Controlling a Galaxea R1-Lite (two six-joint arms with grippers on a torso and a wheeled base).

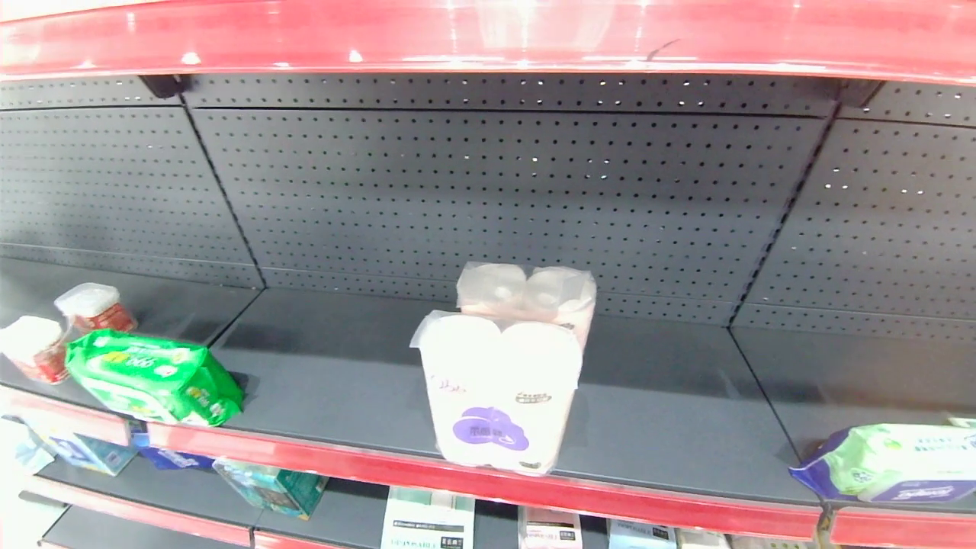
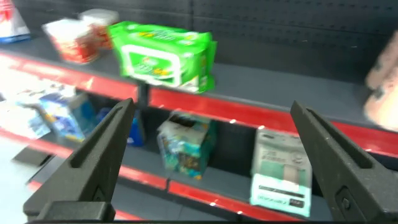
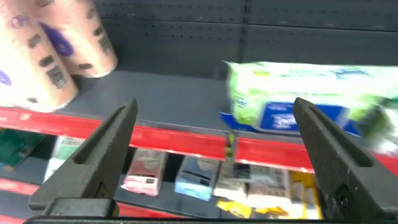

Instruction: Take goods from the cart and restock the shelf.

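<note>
— Item, location?
— Roll pack (image 1: 499, 389): front edge of shelf (image 1: 343, 366), six o'clock. Likely light, squashy, slick film; I'd pinch its flat sides gently.
— Fingers?
— My left gripper (image 2: 211, 106), right gripper (image 3: 216, 104): both spread wide, holding nothing.

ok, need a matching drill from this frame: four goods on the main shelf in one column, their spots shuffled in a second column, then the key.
Things
1. green wipes pack
2. toilet roll pack with the purple label
3. blue-and-green wipes pack
4. red-labelled tubs

Places on the shelf
A. right bay, lying at the front edge
B. middle bay, upright at the front edge
C. far left end, at the outer side of a bright green pack
D. left bay, lying at the front edge next to the bay divide

Pairs: 1-D, 2-B, 3-A, 4-C
</note>
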